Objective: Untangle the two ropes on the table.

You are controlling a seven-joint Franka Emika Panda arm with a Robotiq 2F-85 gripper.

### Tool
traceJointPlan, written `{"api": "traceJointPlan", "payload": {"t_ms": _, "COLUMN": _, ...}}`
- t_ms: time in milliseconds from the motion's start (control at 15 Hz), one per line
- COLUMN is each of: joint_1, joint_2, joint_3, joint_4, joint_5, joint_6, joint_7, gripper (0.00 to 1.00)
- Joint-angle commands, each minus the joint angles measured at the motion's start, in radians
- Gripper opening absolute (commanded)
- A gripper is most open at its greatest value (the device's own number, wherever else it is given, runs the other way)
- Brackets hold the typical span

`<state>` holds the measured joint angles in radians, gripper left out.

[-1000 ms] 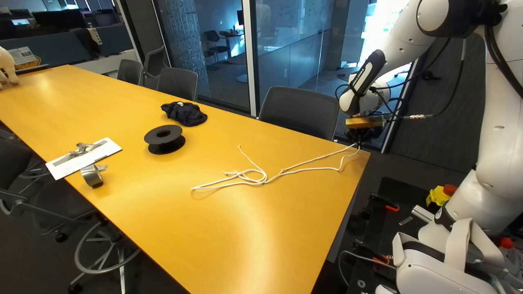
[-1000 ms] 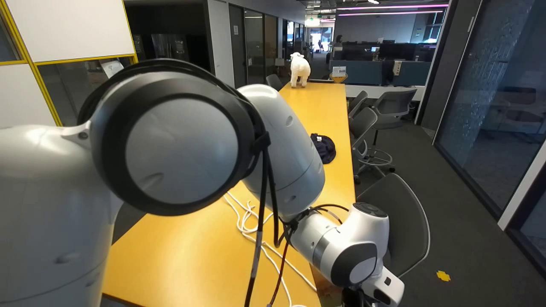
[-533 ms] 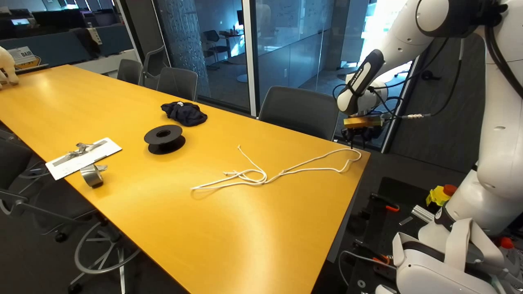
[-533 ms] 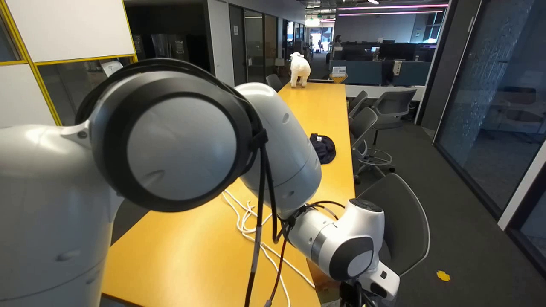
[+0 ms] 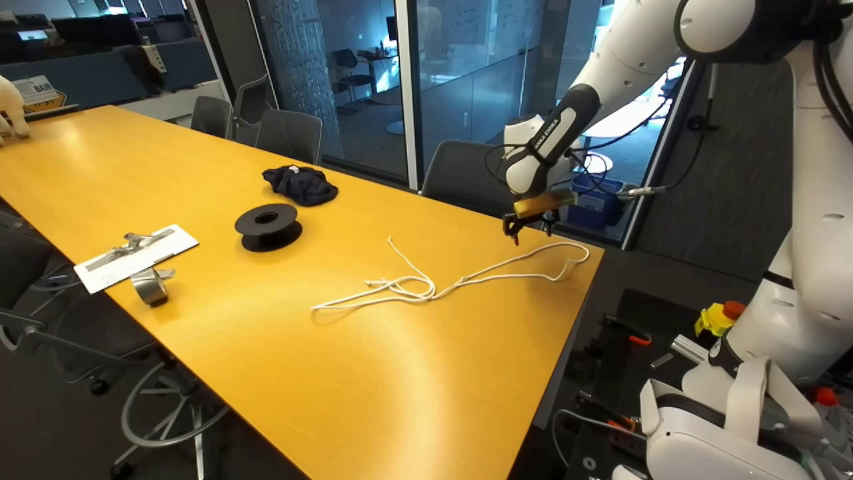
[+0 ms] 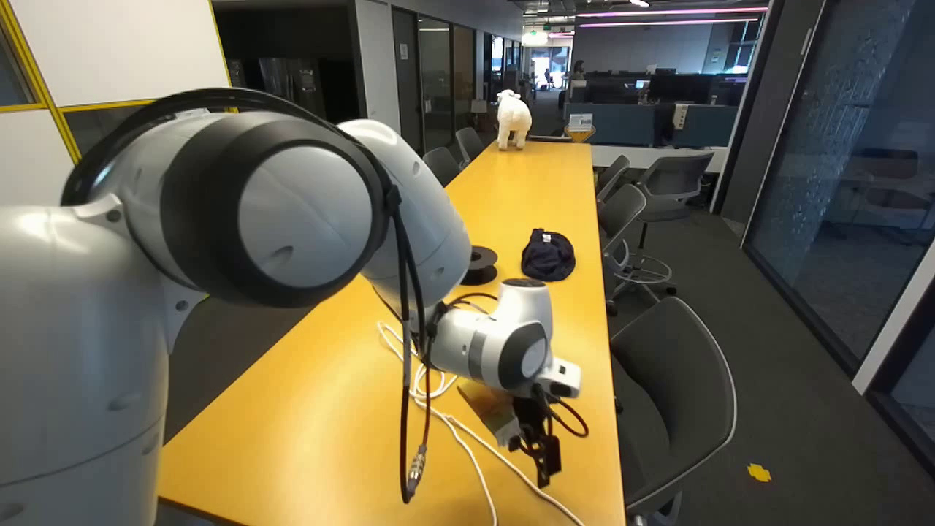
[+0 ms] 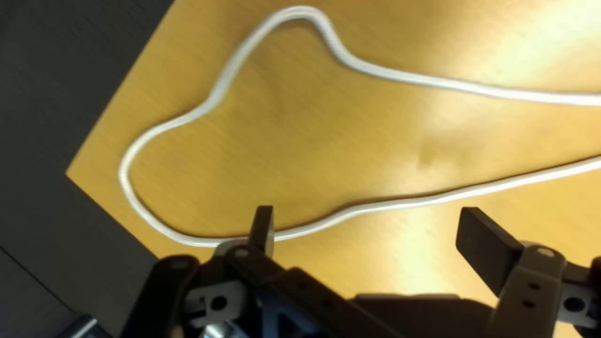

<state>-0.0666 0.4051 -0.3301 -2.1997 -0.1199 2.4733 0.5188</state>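
In an exterior view, a thin cream cord lies doubled from centre to right of frame, crossing itself near centre, on the long glossy yellow-orange table [image 5: 373, 380]. The black two-fingered gripper [image 5: 532, 237] stands wide, holding nothing, above it, right of centre. Pinching one strand beside the crossing and drawing slowly should serve best; hauling the right-hand loop [image 5: 588, 251] could tighten it.
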Motion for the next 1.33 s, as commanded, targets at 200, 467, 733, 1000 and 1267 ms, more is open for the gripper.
{"api": "traceJointPlan", "payload": {"t_ms": 200, "joint_1": 0.138, "joint_2": 0.066, "joint_3": 0.161, "joint_4": 0.230, "joint_5": -0.043, "joint_6": -0.134, "joint_7": -0.062, "gripper": 1.00}}
{"api": "traceJointPlan", "payload": {"t_ms": 467, "joint_1": 0.168, "joint_2": 0.147, "joint_3": 0.242, "joint_4": 0.381, "joint_5": -0.039, "joint_6": -0.178, "joint_7": -0.184, "gripper": 1.00}}
{"api": "traceJointPlan", "payload": {"t_ms": 733, "joint_1": 0.185, "joint_2": 0.255, "joint_3": 0.300, "joint_4": 0.519, "joint_5": -0.044, "joint_6": -0.208, "joint_7": -0.332, "gripper": 1.00}}
{"api": "traceJointPlan", "payload": {"t_ms": 1000, "joint_1": 0.179, "joint_2": 0.356, "joint_3": 0.346, "joint_4": 0.646, "joint_5": -0.044, "joint_6": -0.248, "joint_7": -0.515, "gripper": 1.00}}
{"api": "traceJointPlan", "payload": {"t_ms": 1267, "joint_1": 0.206, "joint_2": 0.431, "joint_3": 0.377, "joint_4": 0.761, "joint_5": -0.049, "joint_6": -0.287, "joint_7": -0.620, "gripper": 1.00}}
